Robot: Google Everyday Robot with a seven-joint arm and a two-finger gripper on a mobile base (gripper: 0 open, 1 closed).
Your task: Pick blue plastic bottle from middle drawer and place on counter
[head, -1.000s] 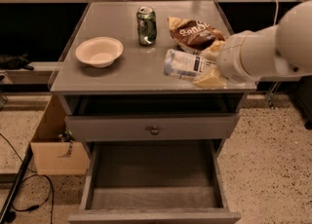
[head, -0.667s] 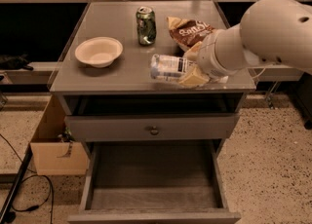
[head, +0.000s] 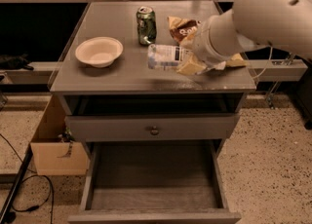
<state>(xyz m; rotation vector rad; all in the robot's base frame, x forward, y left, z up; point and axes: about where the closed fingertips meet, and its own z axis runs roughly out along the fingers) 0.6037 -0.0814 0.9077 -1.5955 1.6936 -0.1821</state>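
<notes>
Camera view: the blue plastic bottle (head: 165, 56) lies on its side over the front right part of the tabletop (head: 97, 79), and whether it touches the surface I cannot tell. The yellowish fingers (head: 192, 65) are closed around its right end. Just behind it stand a green soda can (head: 146, 25) and a brown snack bag (head: 181, 27). A white bowl (head: 99, 51) sits further left. Below, the middle drawer (head: 153, 179) is pulled open.

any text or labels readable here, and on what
Nothing reads clearly.
Label on the bottle, held by the gripper over the counter: dark print, blurred.
Print on the green can: blurred.
White lettering on the brown snack bag: blurred.
</notes>
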